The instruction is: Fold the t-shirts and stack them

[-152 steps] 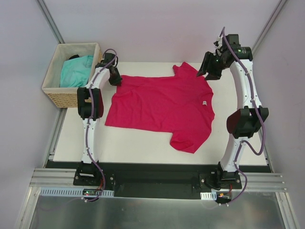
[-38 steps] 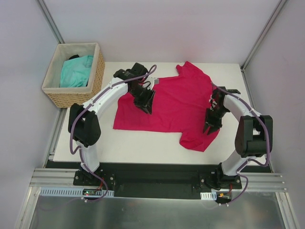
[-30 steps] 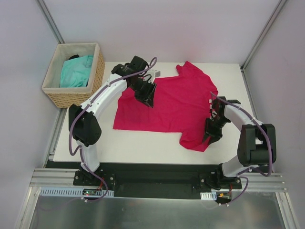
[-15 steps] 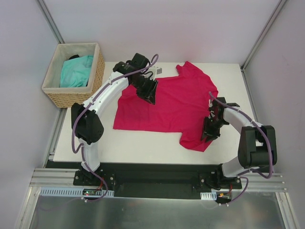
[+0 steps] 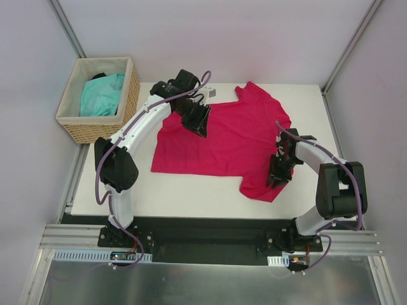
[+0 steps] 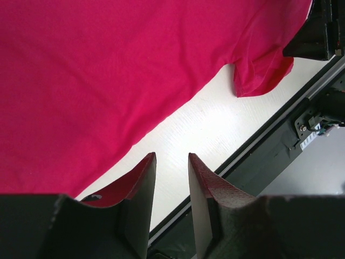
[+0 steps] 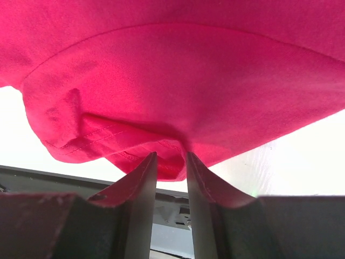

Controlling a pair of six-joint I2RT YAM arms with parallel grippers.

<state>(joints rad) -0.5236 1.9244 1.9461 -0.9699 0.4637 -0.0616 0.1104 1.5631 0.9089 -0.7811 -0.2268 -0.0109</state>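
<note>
Hovers low over crimson t-shirt's 5 o'clock sleeve with right gripper (image 7: 171, 155) parted, empty; hovers at its 11 o'clock edge with left gripper (image 6: 171, 156) barely parted, empty.

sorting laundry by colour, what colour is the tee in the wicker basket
Turquoise: the soft fabric tee shows best in top external view.

A wicker basket (image 5: 95, 132) stands at the white table's (image 5: 191, 188) far-left corner.

No legible text, label, brand, number or sign on anything in view.
</note>
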